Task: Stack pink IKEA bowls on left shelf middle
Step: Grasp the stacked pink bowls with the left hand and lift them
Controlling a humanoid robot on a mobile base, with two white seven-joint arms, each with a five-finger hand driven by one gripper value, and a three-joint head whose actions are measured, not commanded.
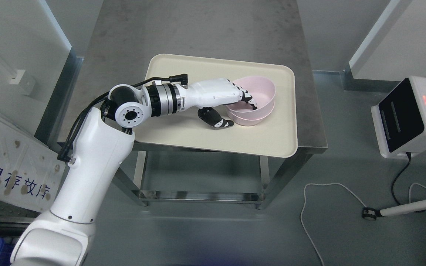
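We see two pink bowls (pixel 254 105), one sitting inside the other, on the right part of a cream tray (pixel 183 136) on the grey tabletop (pixel 198 29). Our left hand (pixel 222 98) reaches from the left. Its fingers (pixel 248 99) hook over the near rim and dip inside the top bowl, and the thumb (pixel 216 121) sits low outside, beside the bowls. The grip looks begun, not tight yet (we think). To do it well, we should pinch the rim firmly, then lift straight up slowly so nothing tips.
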